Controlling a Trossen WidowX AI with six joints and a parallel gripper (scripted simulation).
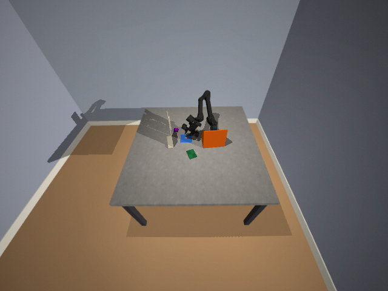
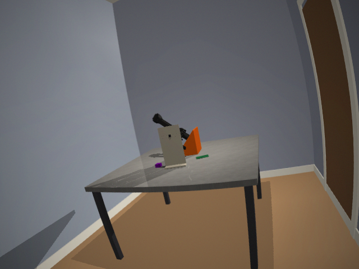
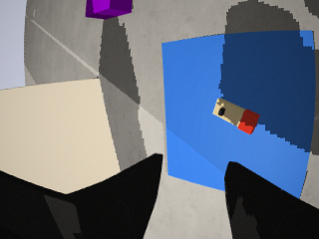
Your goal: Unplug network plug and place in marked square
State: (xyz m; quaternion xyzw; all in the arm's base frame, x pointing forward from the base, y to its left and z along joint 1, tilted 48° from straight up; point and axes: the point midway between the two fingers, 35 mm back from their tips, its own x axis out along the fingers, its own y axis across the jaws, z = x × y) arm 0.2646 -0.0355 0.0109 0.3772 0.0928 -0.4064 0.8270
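Observation:
The plug [image 3: 231,114], beige with a red end, lies on the marked blue square [image 3: 189,70] [image 1: 182,140] in the wrist view, wholly inside its edges. My gripper [image 3: 194,166] is partly open and empty. Its two black fingertips stand apart, with the plug beyond them and off to the right, touching neither in that view. The upright beige panel [image 2: 174,152] stands to the left of the square in the top view, with its foot [image 1: 170,142] on the table. Its small dark opening [image 2: 169,135] shows in the exterior view. The arm is bent over the square.
A purple block [image 1: 176,130] [image 2: 158,165] [image 3: 109,7] is near the panel. A large orange wedge [image 1: 214,138] [image 2: 194,144] stands close to the arm, on the other side of the square from the panel. A flat green piece [image 1: 191,154] [image 2: 202,156] lies on the grey table [image 1: 194,184].

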